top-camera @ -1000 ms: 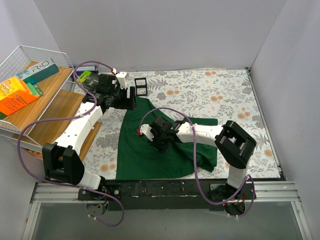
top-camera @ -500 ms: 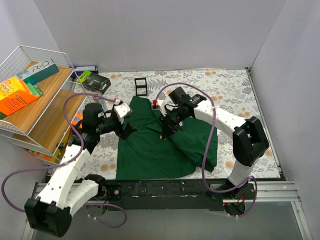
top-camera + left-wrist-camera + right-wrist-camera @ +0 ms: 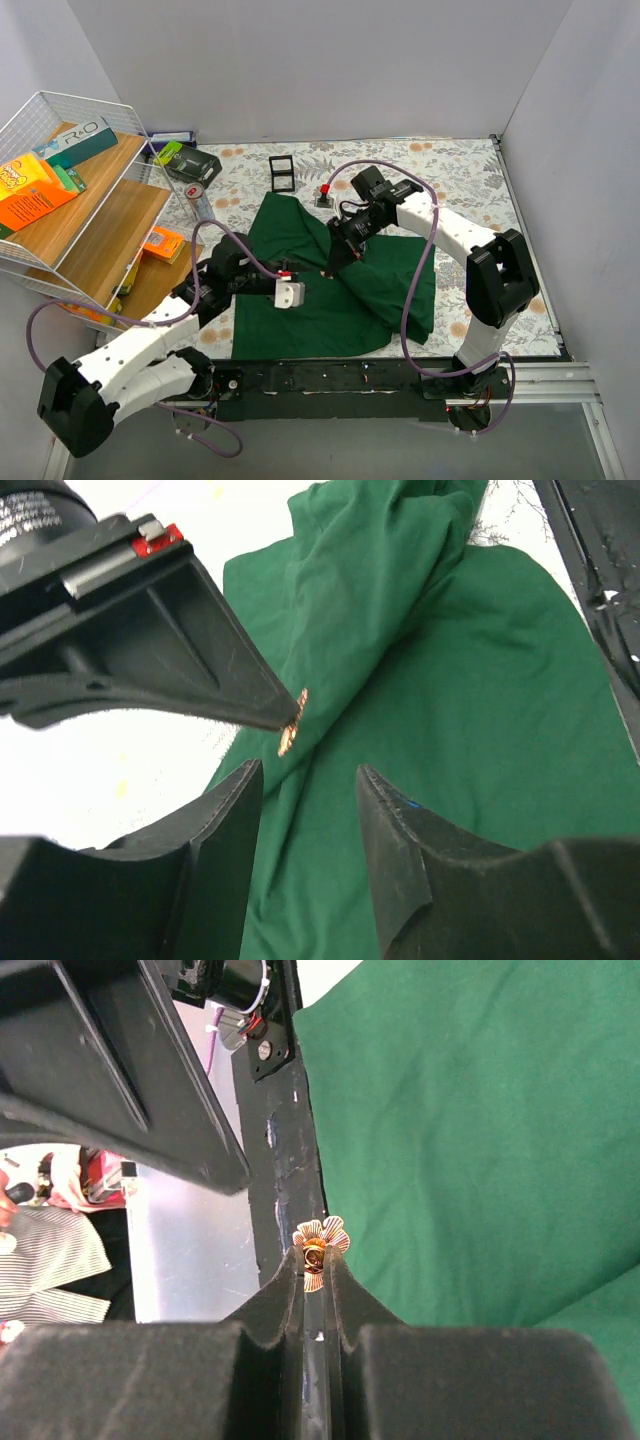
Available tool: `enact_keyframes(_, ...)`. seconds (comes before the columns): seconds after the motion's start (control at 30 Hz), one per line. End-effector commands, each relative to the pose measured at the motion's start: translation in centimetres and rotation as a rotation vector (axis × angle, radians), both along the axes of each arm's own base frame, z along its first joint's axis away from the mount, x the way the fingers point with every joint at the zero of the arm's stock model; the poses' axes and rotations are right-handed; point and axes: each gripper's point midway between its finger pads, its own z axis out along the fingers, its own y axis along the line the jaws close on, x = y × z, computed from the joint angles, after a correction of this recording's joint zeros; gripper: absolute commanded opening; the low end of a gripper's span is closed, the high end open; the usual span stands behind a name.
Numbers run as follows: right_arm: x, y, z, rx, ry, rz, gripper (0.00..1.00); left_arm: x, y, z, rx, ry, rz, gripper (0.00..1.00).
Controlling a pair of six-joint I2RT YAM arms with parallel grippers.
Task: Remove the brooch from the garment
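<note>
The brooch (image 3: 320,1243) is a small gold flower with thin, scalloped metal petals. It hangs above the middle of the garment (image 3: 322,312), pinched at its centre between the tips of the right gripper (image 3: 318,1260), whose padded black fingers are pressed together on it. In the left wrist view it shows edge-on as a thin bright sliver, tilted, held in the air well above the cloth. It is already free of the cloth.

The garment is soft, plain dark green cloth. It lies mostly flat and is rumpled into folds on its right side.

The left gripper (image 3: 308,790) is held high over the garment with its fingers spread and nothing between them. It points at the brooch, which sits slightly left of its gap. The right arm has the brooch, and the left is coming to take it. The likely next move is to pinch the brooch with the left gripper, after which the right gripper lets it go.

Beyond the garment's far edge a small black frame (image 3: 282,172) lies on the flowered table cover (image 3: 450,190).
</note>
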Motion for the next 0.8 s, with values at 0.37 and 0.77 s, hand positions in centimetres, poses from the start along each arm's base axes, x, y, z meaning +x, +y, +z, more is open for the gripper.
enact_keyframes(0.37,-0.7,-0.8,2.2,0.056,0.046,-0.025,0.01,2.0,-4.3,0.3,-0.006,-0.121,0.017,0.3)
enact_keyframes(0.77,-0.6,-0.7,2.1,0.052,0.053,-0.035,0.01,3.4,-4.7,-0.5,0.015,-0.086,0.083,0.13)
